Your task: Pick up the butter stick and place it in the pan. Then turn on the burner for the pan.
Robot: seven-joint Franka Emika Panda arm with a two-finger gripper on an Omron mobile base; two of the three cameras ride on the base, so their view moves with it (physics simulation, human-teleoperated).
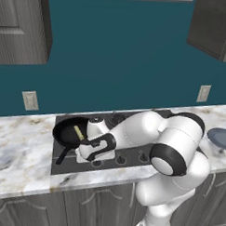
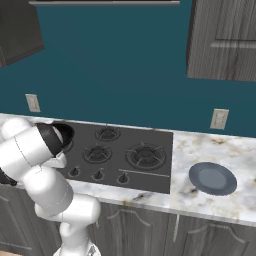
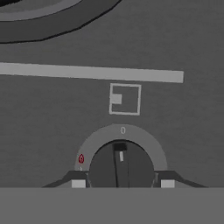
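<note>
Hand view, looking straight down the gripper: its 2 dark finger tips stand on either side of a round black stove knob, 1 tip at each flank, close against it. Whether they are already pressing on the knob or only bracketing it cannot be told. The knob's white pointer line sits at the top, toward a small "0" printed on the grey dial ring, so the burner reads as off. A tiny red flame mark sits on the ring to the left of the jaws. Just beyond the knob, a small square diagram with 1 pale block at its left edge seems to mark which burner this knob serves. Farther on runs a pale stripe, and past that the curved black edge of the pan.

Left base view: the pan rests on the cooktop just beyond the gripper, with the butter stick lying inside it, so the placing step looks done. The hand is probably set here to turn the burner on.
</note>
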